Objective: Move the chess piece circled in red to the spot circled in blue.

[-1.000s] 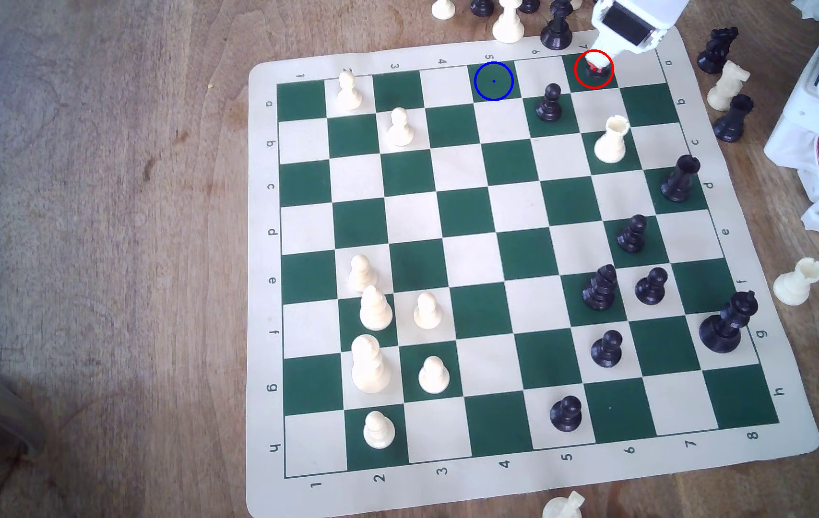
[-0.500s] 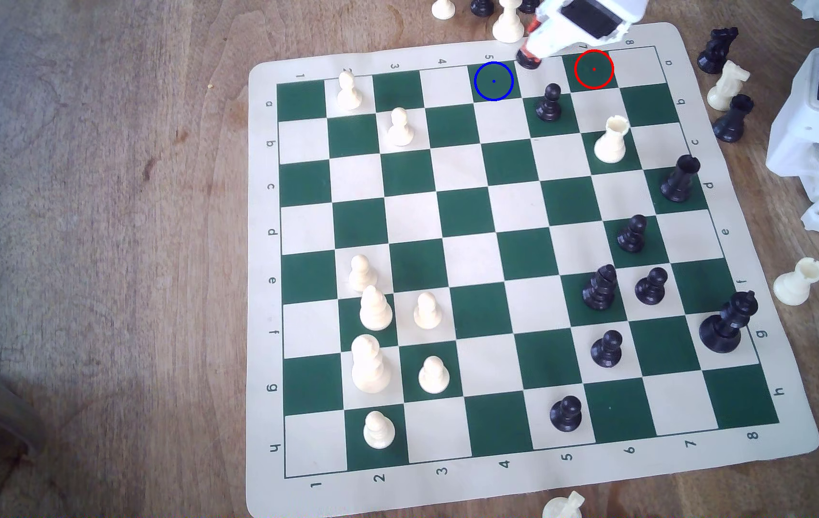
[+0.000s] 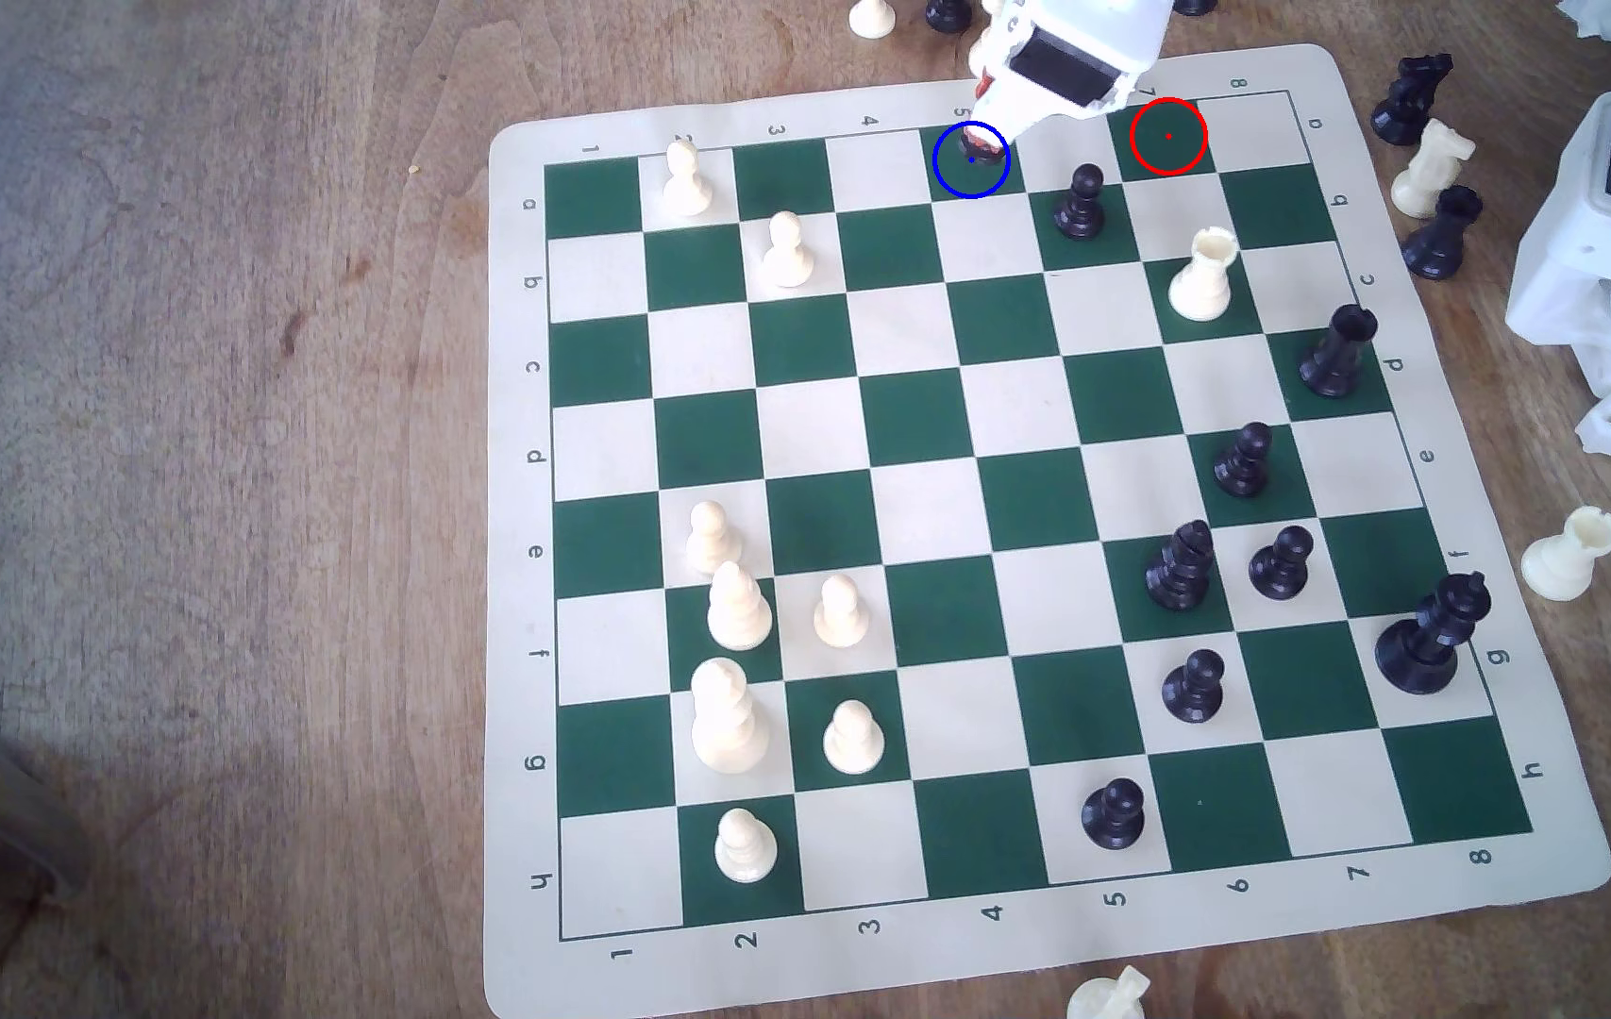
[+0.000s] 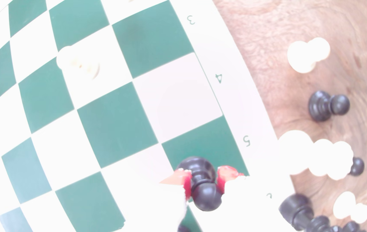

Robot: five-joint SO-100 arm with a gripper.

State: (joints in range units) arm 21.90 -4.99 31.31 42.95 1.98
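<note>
The claw [image 4: 203,178] pinches the black pawn [image 4: 200,176] by its neck, keeping it upright over the blue-ringed square [image 3: 971,160] at the chessboard's [image 3: 978,588] far edge.

- Small matte black pawn [image 3: 976,155]: exterior view, mostly covered by the white end effector [image 3: 982,137]; base alone visible inside the blue ring; contact with the green square cannot be told.
- Same pawn, wrist view [image 4: 202,183]: soft focus; neck flanked by red pads [image 4: 186,181].
- End effector body, wrist view: overexposed, outline lost.
- Cream pieces [image 3: 872,17] and black pieces [image 3: 946,14] beyond the board: cut off by the exterior view's top edge.
- Cream piece [image 3: 1107,994] on the wooden surface [image 3: 193,490]: cut by the bottom edge.
</note>
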